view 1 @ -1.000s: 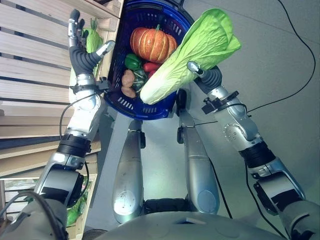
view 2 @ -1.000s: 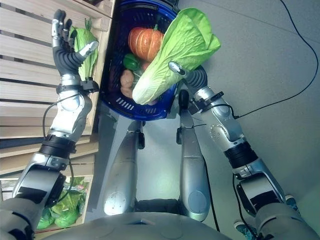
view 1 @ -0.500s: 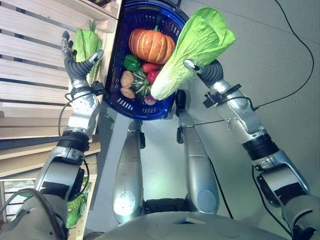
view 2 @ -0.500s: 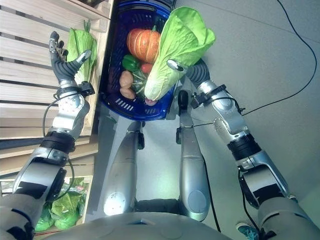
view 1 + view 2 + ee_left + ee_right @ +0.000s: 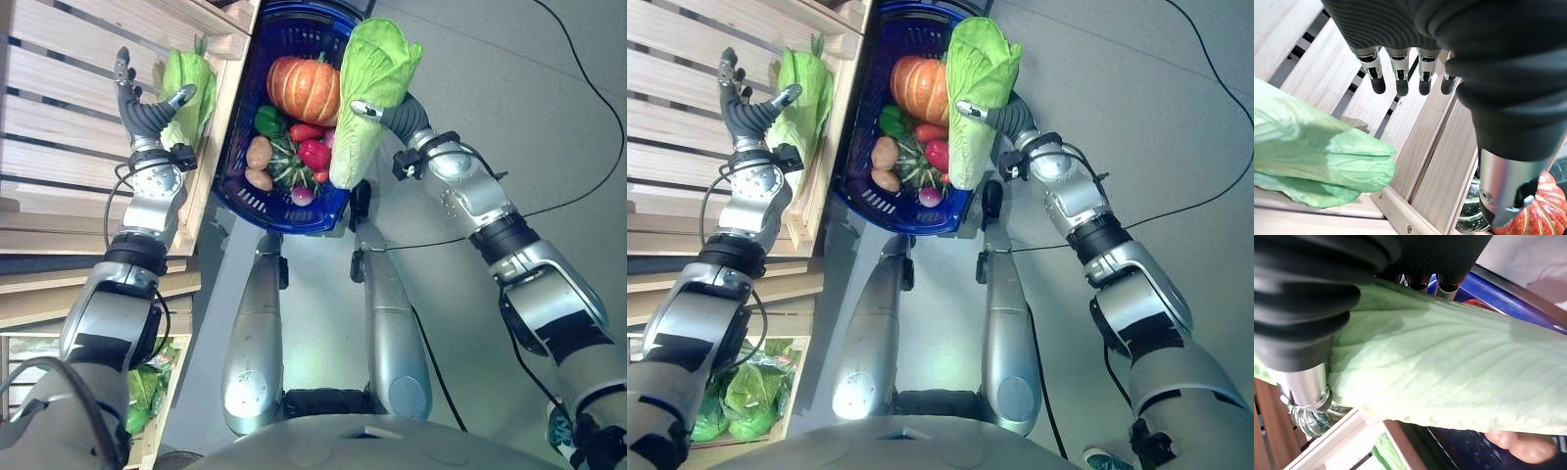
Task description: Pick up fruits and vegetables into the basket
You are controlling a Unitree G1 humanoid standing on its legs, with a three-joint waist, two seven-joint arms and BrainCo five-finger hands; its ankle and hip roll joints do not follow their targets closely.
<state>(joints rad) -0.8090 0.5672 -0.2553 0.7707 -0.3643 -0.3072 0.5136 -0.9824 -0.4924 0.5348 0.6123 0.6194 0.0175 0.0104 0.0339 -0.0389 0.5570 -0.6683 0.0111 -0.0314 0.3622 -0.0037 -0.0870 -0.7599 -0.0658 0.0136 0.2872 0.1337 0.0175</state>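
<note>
A blue basket (image 5: 279, 217) on the floor holds an orange pumpkin (image 5: 304, 88), a green pepper (image 5: 266, 120), a red pepper (image 5: 315, 154), a potato (image 5: 260, 152) and a dark striped squash (image 5: 287, 168). My right hand (image 5: 397, 117) is shut on a big pale-green cabbage (image 5: 367, 93), which hangs stalk-down over the basket's right rim. In the right wrist view the cabbage (image 5: 1449, 372) lies across the palm. My left hand (image 5: 145, 113) is open, fingers (image 5: 1400, 73) straight, over the wooden shelf beside a second cabbage (image 5: 191, 83).
Wooden slatted shelves (image 5: 69, 157) run along the left, right beside the basket. A lower crate holds more leafy greens (image 5: 735, 392). Bare grey floor (image 5: 509, 88) lies to the right of the basket.
The right hand has carried the cabbage in towards the basket and turned it more upright, stalk down. The left hand has stayed open by the shelf cabbage.
</note>
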